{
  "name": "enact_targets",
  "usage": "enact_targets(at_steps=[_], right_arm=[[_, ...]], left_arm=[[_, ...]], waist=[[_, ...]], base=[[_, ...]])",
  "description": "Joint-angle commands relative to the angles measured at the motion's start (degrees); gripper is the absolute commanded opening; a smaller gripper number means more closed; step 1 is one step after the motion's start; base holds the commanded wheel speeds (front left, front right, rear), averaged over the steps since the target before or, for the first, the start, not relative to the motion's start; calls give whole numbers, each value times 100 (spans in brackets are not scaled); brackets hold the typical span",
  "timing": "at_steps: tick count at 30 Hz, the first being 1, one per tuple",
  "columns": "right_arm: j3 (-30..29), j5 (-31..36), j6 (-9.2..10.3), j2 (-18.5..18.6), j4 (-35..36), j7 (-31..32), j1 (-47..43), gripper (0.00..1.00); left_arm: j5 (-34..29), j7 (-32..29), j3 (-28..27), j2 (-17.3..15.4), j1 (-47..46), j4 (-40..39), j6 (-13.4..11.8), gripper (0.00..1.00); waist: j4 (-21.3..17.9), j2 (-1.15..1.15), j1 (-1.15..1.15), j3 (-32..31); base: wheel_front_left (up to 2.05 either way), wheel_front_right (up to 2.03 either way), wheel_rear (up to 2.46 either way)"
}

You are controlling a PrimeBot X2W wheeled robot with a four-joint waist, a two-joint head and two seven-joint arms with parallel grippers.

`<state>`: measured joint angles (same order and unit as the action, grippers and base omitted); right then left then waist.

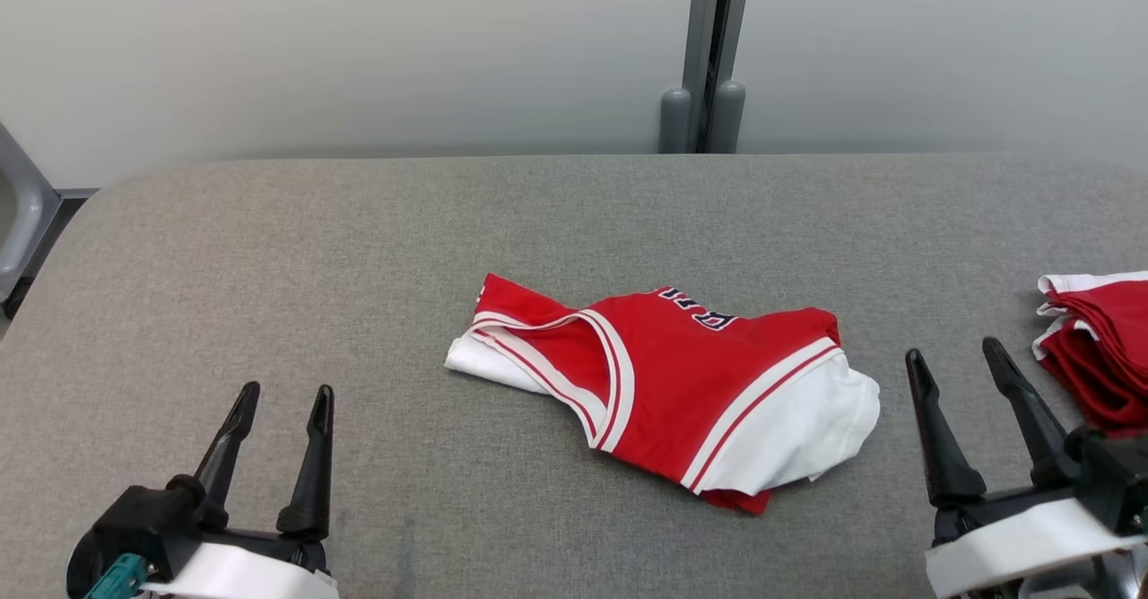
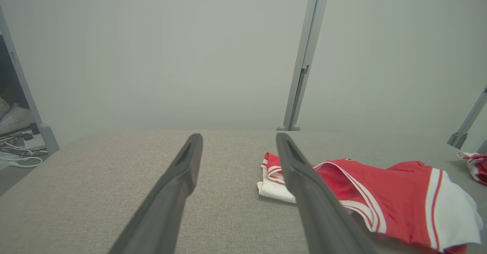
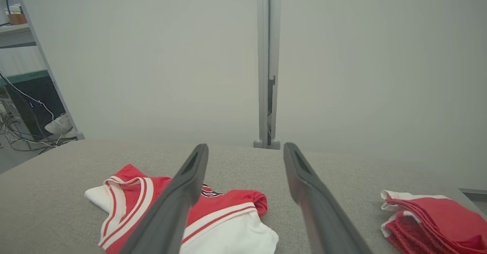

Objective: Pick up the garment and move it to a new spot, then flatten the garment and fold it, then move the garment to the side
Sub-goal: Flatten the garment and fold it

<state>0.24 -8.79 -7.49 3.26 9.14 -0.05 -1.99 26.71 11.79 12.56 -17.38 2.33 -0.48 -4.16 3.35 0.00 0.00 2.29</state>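
- Jaws of the left gripper and the right gripper are both spread wide and empty, touching no cloth.
- Counted: two grippers, one garment, one stack of red cloth, one grey fabric-covered table.
- At the lower left, the left gripper sits low over the table, its two dark fingers pointing away from the robot and leaning slightly right.
- In the middle lies the garment, a red jersey with white trim, in a rumpled bundle flat on the table. It is between the two grippers, well apart from the left one and nearer the right.
- At the lower right, the right gripper's fingers point forward and lean left, near the jersey's white corner.
- At the far right edge rests the stack of red cloth, just beside the right gripper's fingers.
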Motion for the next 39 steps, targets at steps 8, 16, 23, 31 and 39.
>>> enact_targets(at_steps=[8,16,23,31,39], right_arm=[[-88,-236,-2,-25,87,137,-616,100],[-152,-299,-2,-24,110,131,-782,100],[-141,-289,-2,-24,162,167,-794,100],[-156,-292,-2,-24,203,232,-776,100],[-135,-261,-2,-25,241,277,-629,100]], left_arm=[[50,-100,34,-98,274,-77,-74,100],[79,-141,28,-133,360,-144,-106,100],[94,-92,46,-125,366,-141,-117,100],[119,-5,48,-106,310,-100,-114,100],[123,43,60,-114,158,-94,-97,100]], waist=[[-14,0,0,-250],[-43,0,0,-281],[-60,0,0,-251],[-58,0,0,-230],[-22,0,0,-85]], base=[[0,0,0],[0,0,0],[0,0,0],[0,0,0],[0,0,0]])
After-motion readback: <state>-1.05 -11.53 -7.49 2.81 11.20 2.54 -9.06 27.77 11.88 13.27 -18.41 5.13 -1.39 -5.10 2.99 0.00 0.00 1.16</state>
